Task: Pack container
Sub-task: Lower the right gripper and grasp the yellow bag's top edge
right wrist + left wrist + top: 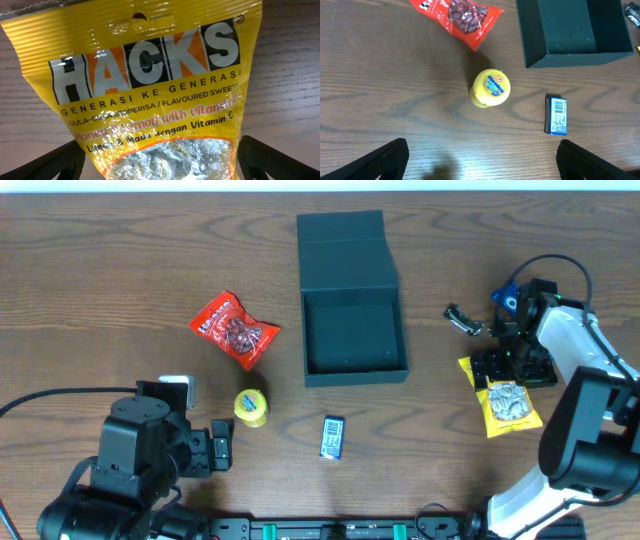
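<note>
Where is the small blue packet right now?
Overhead, the blue packet lies on the table just on the robot's side of the open container, a little right of the yellow tub, apart from both.

Left arm (135, 450) is chunky black, right arm (575, 340) white-and-black with a blue bit (503, 297) and a looping black cable (560, 262).

container (580, 59): cut by top edge | yellow packet (510, 410): top under right tool (512, 372)

Even, bright lighting; soft shadows on the brown wood-grain tabletop (100, 260). Glare streaks the glossy yellow sweet packet (150, 75); views sharp.
</note>
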Controlling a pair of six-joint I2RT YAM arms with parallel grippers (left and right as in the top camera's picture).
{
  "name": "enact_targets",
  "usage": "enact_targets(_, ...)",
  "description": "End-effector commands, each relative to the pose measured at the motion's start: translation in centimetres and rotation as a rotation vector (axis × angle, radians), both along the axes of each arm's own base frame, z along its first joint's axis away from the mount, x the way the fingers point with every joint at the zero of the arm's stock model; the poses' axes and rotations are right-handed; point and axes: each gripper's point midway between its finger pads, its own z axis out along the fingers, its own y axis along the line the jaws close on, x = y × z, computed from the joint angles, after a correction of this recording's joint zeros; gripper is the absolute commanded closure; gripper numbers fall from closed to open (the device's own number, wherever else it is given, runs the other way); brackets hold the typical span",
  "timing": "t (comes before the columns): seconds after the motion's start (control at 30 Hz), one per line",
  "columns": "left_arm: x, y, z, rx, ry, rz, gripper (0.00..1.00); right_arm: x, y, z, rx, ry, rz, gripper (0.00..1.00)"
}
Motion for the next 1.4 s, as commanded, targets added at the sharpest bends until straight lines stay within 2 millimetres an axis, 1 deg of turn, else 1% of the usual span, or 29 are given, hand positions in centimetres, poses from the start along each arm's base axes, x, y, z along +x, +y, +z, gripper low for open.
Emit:
enact_targets(0.0,0.1,0.4,-0.4,0.014,0.01,0.021,0.05,-0.2,-0.2,-0.2,-0.006,0.001,-0.036,0.01)
enact_targets(0.13,0.1,0.4,-0.4,0.014,0.009,0.021,0.05,-0.1,-0.1,-0.4,-0.005,-0.007,-0.073,0.01)
enact_targets(0.43,0.1,0.4,-0.4,0.014,0.009,0.021,0.05,-1.0,0.2,-1.4,-0.004,0.005,-0.112,0.01)
enact_targets(0.53,0.1,0.4,-0.4,0.014,0.009,0.021,0.05,-1.4,0.3,-1.9,-0.004,0.01,-0.124,0.04)
enact_targets(0.67,0.1,0.4,-0.4,0.014,0.01,0.021,0.05,-1.4,0.3,-1.9,-0.005,0.01,-0.122,0.07)
enact_targets(0.83,0.1,0.4,-0.4,0.014,0.01,0.021,0.05,-1.4,0.3,-1.9,-0.007,0.007,-0.14,0.07)
enact_targets(0.9,0.1,0.4,-0.4,0.013,0.01,0.021,0.05,-1.2,0.3,-1.8,-0.008,0.0,-0.14,0.11)
enact_targets(0.93,0.1,0.4,-0.4,0.013,0.01,0.021,0.05,-1.0,0.3,-1.8,-0.009,-0.003,-0.143,0.14)
enact_targets(0.97,0.1,0.4,-0.4,0.013,0.01,0.021,0.05,-0.9,0.2,-1.7,-0.011,-0.008,-0.148,0.2)
enact_targets(1.0,0.1,0.4,-0.4,0.013,0.01,0.021,0.05,-0.7,0.2,-1.6,-0.011,-0.012,-0.148,0.28)
enact_targets(1.07,0.1,0.4,-0.4,0.014,0.01,0.021,0.05,-0.5,0.1,-1.5,-0.012,-0.019,-0.148,0.51)
enact_targets(1.1,0.1,0.4,-0.4,0.013,0.01,0.021,0.05,-0.3,0.1,-1.4,-0.013,-0.023,-0.149,0.54)
enact_targets(1.23,0.1,0.4,-0.4,0.013,0.01,0.021,0.05,-0.1,0.0,-1.2,-0.016,-0.031,-0.156,0.52)
enact_targets(1.37,0.1,0.4,-0.4,0.013,0.01,0.021,0.05,0.0,0.0,-1.2,-0.016,-0.034,-0.156,0.54)
